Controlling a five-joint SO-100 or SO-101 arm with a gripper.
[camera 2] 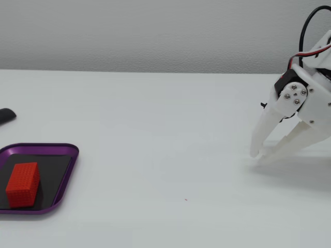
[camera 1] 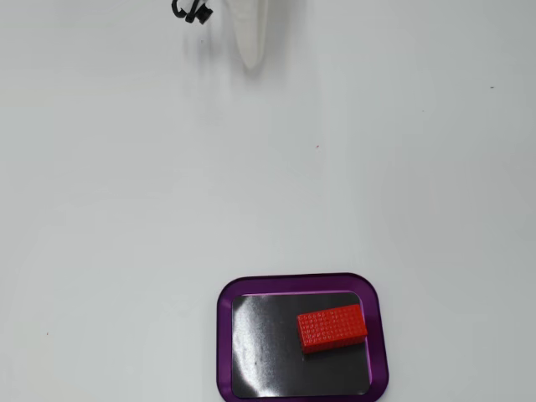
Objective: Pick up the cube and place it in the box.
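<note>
1. In a fixed view from the side, the white arm's end effector (camera 2: 260, 156) slants down and to the left, its tips just above the bench (camera 2: 165, 155) and well apart from the box (camera 2: 62, 178); its two fingers lie nearly together at the tips and pinch nothing.
2. In a fixed view from above, only a tapered white finger (camera 1: 251, 38) and a bit of black cable (camera 1: 191, 10) enter at the top edge, far from the box (camera 1: 224, 335); the rest of the arm is cut off.
3. The side view cuts off the box's left end, and a dark object (camera 2: 6, 115) beyond the box is only partly in frame and cannot be identified.
4. The cube (camera 1: 332, 327) lies flat on the box's black bottom, in its right half seen from above, with its long axis nearly along the box's long side, slightly tilted.
</note>
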